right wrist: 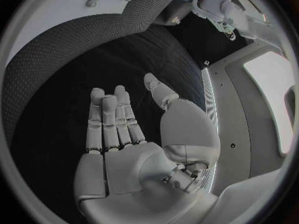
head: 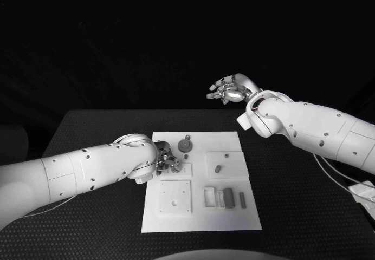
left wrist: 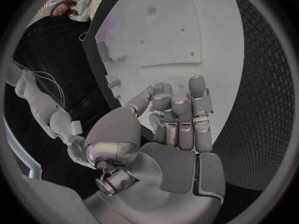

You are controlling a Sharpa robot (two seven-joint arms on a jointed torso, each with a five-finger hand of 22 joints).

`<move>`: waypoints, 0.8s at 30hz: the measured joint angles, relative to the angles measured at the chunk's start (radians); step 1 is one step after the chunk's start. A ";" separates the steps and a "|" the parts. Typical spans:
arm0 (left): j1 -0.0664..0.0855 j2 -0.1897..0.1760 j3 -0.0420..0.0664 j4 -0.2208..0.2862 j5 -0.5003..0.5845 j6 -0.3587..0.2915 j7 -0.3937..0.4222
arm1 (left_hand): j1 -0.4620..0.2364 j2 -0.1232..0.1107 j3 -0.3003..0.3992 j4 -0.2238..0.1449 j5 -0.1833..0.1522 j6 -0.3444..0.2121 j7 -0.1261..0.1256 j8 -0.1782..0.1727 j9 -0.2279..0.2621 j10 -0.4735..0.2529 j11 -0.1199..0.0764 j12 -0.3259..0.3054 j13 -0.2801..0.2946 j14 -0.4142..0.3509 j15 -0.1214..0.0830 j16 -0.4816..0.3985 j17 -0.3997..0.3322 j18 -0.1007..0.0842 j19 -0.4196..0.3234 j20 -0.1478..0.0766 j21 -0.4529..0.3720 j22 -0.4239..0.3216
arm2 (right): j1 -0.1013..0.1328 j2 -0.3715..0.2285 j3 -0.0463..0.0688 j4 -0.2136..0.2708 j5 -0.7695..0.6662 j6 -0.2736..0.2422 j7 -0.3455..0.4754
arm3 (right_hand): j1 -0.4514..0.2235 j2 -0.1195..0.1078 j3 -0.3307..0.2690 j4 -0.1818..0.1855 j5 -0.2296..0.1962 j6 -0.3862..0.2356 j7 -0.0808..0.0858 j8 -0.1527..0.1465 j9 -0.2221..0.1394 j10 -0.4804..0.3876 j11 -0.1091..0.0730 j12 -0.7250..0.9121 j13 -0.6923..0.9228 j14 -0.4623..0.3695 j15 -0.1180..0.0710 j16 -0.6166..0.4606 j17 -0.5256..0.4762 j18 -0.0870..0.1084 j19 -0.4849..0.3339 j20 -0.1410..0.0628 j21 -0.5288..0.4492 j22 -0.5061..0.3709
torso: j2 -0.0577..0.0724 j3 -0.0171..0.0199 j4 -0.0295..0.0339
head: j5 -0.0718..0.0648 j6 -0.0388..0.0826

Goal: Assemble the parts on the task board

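The white task board (head: 234,142) lies in the middle of the black table. On it are a round grey part (head: 184,145), a small peg (head: 226,156), a short grey piece (head: 218,169) and grey blocks (head: 228,198) in a row near the front. My left hand (head: 166,160) is low over the board's left middle, fingers pointing down at it. In the left wrist view that left hand (left wrist: 168,129) has its fingers curled toward the thumb above the board (left wrist: 181,30); whether a part sits between them is hidden. My right hand (head: 231,89) hangs raised beyond the board's far edge, fingers apart, holding nothing; its palm (right wrist: 131,149) is bare.
A square white plate (head: 175,196) with holes sits at the board's front left, clear of my left forearm (head: 94,170). Black table (head: 94,130) surrounds the board on all sides. Cables (head: 344,173) and a white box (head: 364,190) lie at the right edge.
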 measured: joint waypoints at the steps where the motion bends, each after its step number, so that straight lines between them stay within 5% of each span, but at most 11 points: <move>1: 0.000 0.000 0.000 0.000 -0.002 0.000 0.000 | -0.006 0.003 0.000 0.000 0.016 0.000 0.000 0.002 0.001 0.002 -0.002 0.000 -0.003 0.000 0.000 0.003 -0.006 0.000 0.000 0.000 0.000 0.000 | 0.000 0.000 0.000 0.000 0.000 0.000 0.000 | 0.000 0.000 0.000 0.000 0.000 0.000 0.000 0.000 0.000 0.000 0.000 0.000 0.000 0.000 0.000 0.000 0.000 0.000 0.000 0.000 0.000 0.000 | 0.000 0.0000 0.0001 | 0.000 0.000; 12: -0.001 0.005 -0.001 -0.001 -0.015 0.001 0.002 | -0.036 0.003 0.000 -0.001 0.199 0.000 0.000 0.046 0.025 0.014 -0.014 0.016 -0.035 -0.003 0.003 0.051 -0.067 0.000 0.000 0.000 0.000 0.000 | 0.000 0.002 0.000 -0.002 0.000 0.004 -0.001 | -0.002 0.002 0.000 0.000 0.000 0.001 -0.002 0.000 0.000 0.000 0.000 0.000 -0.003 0.000 0.000 0.000 0.000 0.000 0.000 0.000 0.000 0.000 | 0.000 -0.0009 0.0009 | 0.002 -0.003; 24: -0.002 0.009 -0.001 0.000 -0.020 0.003 0.002 | -0.038 0.005 0.002 0.001 0.226 0.000 0.000 0.054 0.025 0.014 -0.014 0.020 -0.044 -0.007 0.007 0.066 -0.090 0.000 0.000 0.000 0.000 0.001 | 0.000 0.003 0.000 -0.003 -0.001 0.007 -0.002 | -0.004 0.004 0.000 0.000 0.000 0.002 -0.002 0.000 0.000 0.000 0.000 0.000 -0.005 0.000 0.000 0.000 -0.001 -0.001 0.000 0.000 0.000 -0.001 | -0.001 -0.0009 0.0012 | 0.003 -0.004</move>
